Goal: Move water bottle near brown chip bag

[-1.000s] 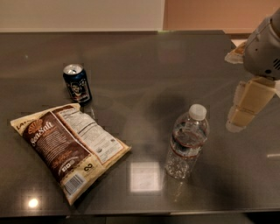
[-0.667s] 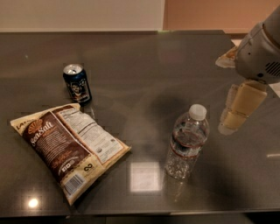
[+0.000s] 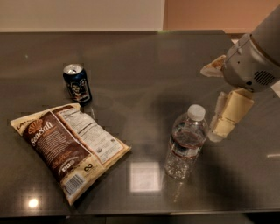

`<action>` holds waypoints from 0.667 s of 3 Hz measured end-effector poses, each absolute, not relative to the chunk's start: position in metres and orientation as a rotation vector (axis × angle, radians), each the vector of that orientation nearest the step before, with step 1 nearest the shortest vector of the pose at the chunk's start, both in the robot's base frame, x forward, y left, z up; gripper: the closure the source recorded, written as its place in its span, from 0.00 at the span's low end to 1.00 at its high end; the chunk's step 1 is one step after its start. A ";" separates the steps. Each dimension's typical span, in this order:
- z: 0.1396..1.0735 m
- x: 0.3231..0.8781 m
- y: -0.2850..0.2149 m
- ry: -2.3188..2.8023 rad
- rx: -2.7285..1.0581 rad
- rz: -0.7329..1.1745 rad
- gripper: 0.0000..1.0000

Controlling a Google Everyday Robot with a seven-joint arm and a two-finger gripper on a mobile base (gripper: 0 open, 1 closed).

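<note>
Dark glossy tabletop [image 3: 144, 57] with light glare near the front edge, pale wall [image 3: 78, 13] behind. Arm [image 3: 258, 61] comes in from the upper right, its grey wrist housing angled down and left. The gripper [image 3: 229, 116] hangs just right of the water bottle [image 3: 186, 142], cream tip well above the table. The gripper is open, though its cream parts seem to overlap. Water bottle upright, right of centre, well apart from the brown chip bag [image 3: 65, 148], which lies flat at left. Blue can [image 3: 77, 83] stands upright just behind the bag. Arm cut off by the right edge.
</note>
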State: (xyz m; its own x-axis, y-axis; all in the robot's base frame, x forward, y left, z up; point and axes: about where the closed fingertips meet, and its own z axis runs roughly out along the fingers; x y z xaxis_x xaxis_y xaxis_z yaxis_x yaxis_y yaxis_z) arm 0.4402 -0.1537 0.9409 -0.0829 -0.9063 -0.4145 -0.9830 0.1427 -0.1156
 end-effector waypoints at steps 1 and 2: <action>0.938 0.434 -0.145 2.004 -1.852 0.351 0.00; 0.937 0.431 -0.141 1.984 -1.873 0.393 0.00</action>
